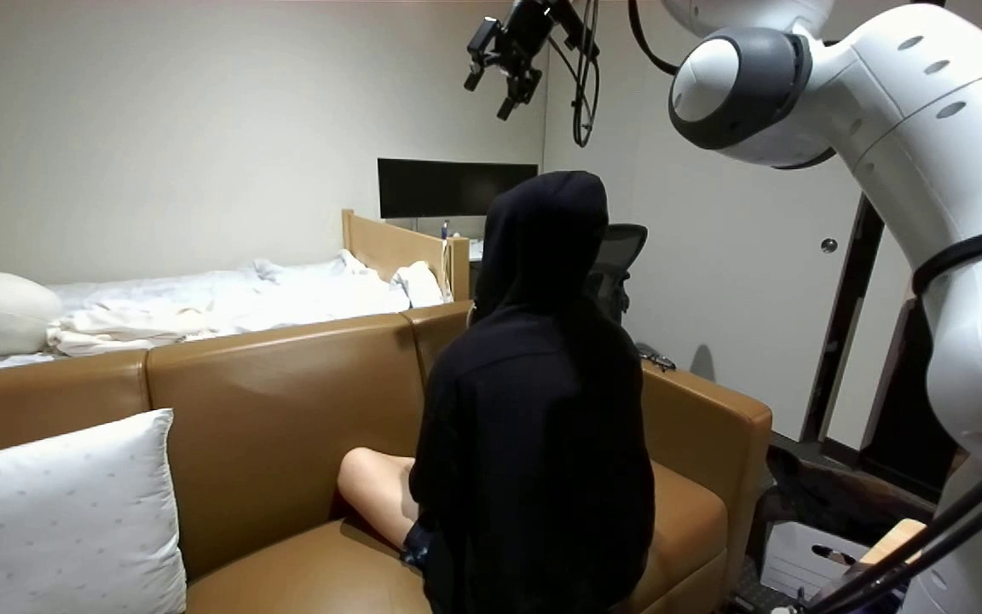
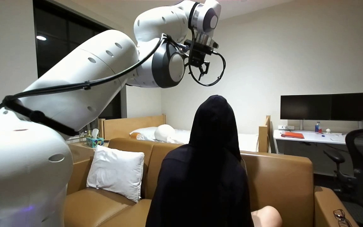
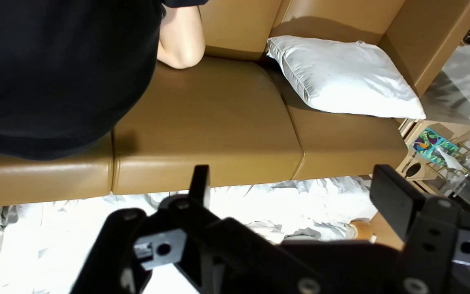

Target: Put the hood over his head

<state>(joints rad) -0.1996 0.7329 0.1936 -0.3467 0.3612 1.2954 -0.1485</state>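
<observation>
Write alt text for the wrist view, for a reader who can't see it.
A person in black sits at upper left on a brown sofa, one bare knee showing. A white pillow rests at right; the open hand, empty, juts in from the bottom.

The hood (image 2: pixel 214 123) sits over the head of the person (image 2: pixel 200 195) on the sofa (image 2: pixel 279 176), the pillow (image 2: pixel 115 171) left, the bed (image 2: pixel 132 125) beyond. In an exterior view, monitors (image 2: pixel 306 107) stand on the desk (image 2: pixel 317 138) at far right. The gripper (image 1: pixel 488 97) hangs above, apart from the hood.

Arm (image 2: pixel 83 67) aloft, tool (image 3: pixel 296 192) agape
</observation>
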